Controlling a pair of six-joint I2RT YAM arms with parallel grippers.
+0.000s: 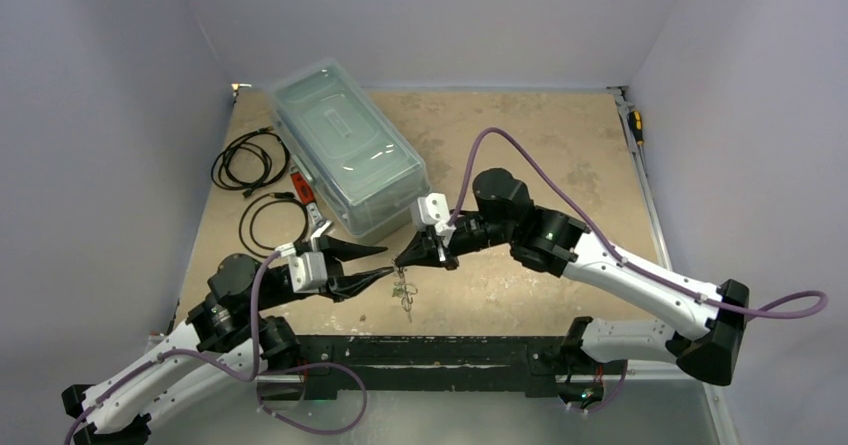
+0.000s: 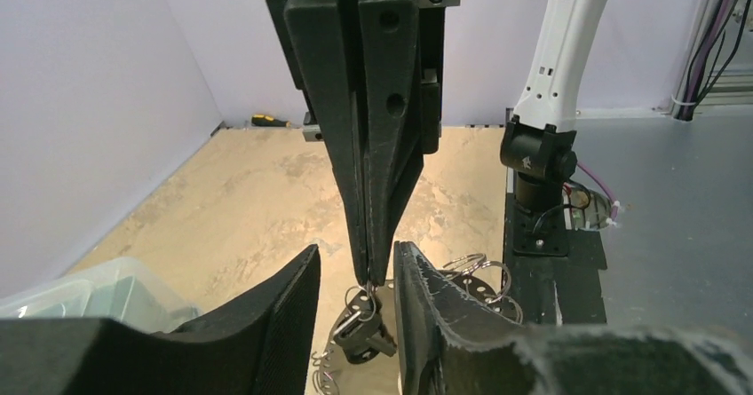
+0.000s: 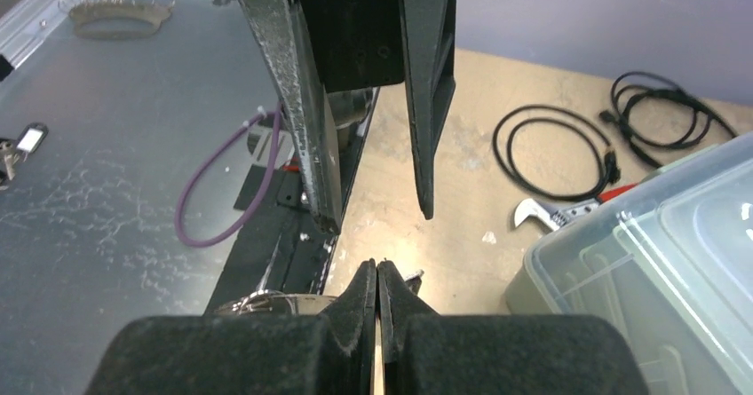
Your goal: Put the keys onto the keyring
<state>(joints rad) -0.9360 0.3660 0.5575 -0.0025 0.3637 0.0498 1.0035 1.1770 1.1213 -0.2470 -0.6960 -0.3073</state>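
Observation:
My right gripper is shut, pinching a small metal ring of the keyring, which hangs below it well above the table. In the left wrist view its closed tip points down and holds that ring, from which a dark key dangles. The keyring's pale band, with more small rings, curves behind. My left gripper is open, its two fingers straddling the right tip and touching nothing. In the right wrist view the keyring shows left of the shut right gripper. Other keys show at the far left edge of that view.
A clear lidded plastic box stands just behind the grippers. Two coiled black cables and a red-handled wrench lie to its left. A yellow screwdriver rests at the far right edge. The black base rail is close below.

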